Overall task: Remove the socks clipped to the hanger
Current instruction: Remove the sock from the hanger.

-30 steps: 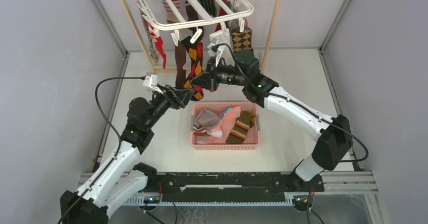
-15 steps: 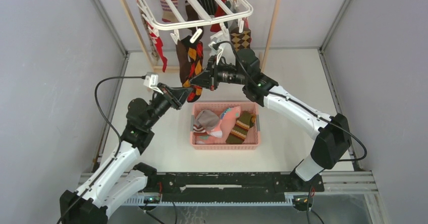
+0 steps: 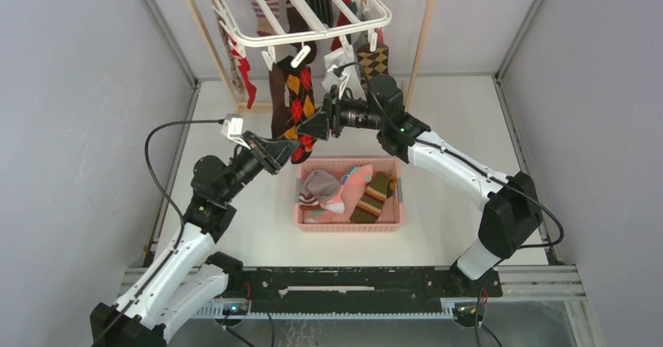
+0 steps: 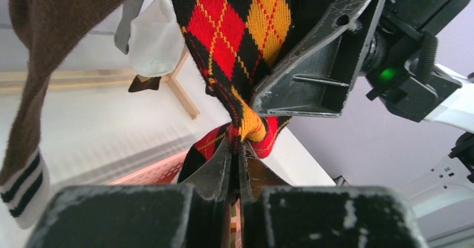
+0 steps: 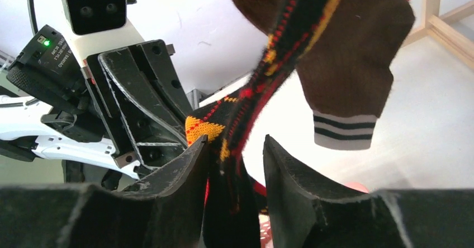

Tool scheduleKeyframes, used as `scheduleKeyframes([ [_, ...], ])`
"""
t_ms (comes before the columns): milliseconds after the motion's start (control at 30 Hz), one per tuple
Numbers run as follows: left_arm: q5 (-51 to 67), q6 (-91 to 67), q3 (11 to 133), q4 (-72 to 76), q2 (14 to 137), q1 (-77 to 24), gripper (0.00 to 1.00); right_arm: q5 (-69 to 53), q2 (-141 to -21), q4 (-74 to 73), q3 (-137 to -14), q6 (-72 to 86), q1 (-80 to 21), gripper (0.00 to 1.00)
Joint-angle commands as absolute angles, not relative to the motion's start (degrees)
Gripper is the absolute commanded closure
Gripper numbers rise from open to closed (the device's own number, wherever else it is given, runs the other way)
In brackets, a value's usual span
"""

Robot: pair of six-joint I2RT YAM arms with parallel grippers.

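A black, red and yellow argyle sock (image 3: 297, 101) hangs from a clip at the front edge of the white hanger (image 3: 313, 30), beside a dark brown sock (image 3: 278, 89). My left gripper (image 3: 292, 147) is shut on the argyle sock's lower end; in the left wrist view its tips (image 4: 236, 147) pinch the fabric (image 4: 223, 30). My right gripper (image 3: 309, 126) stands just above it. In the right wrist view that gripper (image 5: 235, 142) is open, with the argyle sock (image 5: 279, 63) loose between its fingers. The brown sock's striped cuff (image 5: 344, 130) dangles to the right.
A pink basket (image 3: 349, 225) holding several loose socks sits below both grippers. More socks, a red one (image 3: 246, 77) and a brown argyle one (image 3: 374, 60), hang on the hanger. Light wooden poles (image 3: 422, 34) stand behind, and grey walls close both sides.
My left gripper has shut on the argyle sock's lower end. My right gripper, shut on the sock until half a second ago, has opened. The sock has swung slightly left.
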State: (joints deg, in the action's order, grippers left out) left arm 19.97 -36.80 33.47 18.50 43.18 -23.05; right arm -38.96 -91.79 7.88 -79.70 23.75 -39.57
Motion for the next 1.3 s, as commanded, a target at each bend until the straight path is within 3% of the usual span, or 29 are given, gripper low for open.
scheduleKeyframes([
  [0,21.77,-38.66,34.48,17.84,42.01,-23.29,0.92,-42.24,-91.58,15.56,-77.72,27.5,-36.41,0.49],
  [467,23.74,-39.46,36.06,15.08,41.29,-23.31,0.9,-43.67,-95.17,45.14,-76.2,46.57,-25.84,0.28],
  [833,26.04,-40.93,37.01,14.5,39.7,-23.29,0.88,-42.06,-104.31,61.61,-84.45,61.44,-25.12,0.26],
  [1267,28.0,-41.3,37.22,13.95,39.25,-23.31,0.87,-36.77,-106.7,54.57,-90.61,58.58,-29.43,0.26],
])
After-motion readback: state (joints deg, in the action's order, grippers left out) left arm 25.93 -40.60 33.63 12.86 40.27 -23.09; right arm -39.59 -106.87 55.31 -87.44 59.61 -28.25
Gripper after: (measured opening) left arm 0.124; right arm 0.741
